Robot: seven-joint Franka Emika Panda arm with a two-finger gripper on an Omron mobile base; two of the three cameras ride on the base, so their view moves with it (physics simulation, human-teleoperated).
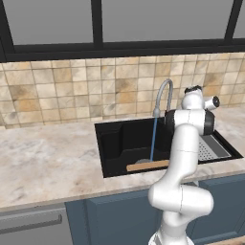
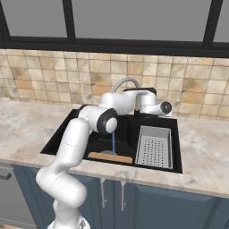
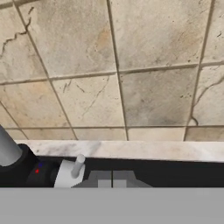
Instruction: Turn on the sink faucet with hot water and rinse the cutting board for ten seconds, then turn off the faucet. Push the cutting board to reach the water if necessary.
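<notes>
Nearest us, the cutting board (image 1: 147, 166) lies in the sink (image 1: 111, 143) under the water (image 1: 153, 139), below our gripper (image 3: 112, 178), whose opening we cannot judge, beside the faucet (image 1: 164, 93).

From my left camera the arm covers the cutting board's (image 1: 147, 166) right end and much of the drain tray (image 1: 212, 148). My gripper's (image 3: 112, 178) fingertips barely clear the bottom edge (gap unreadable). The faucet's (image 3: 8, 151) stem is cut off at left.
</notes>
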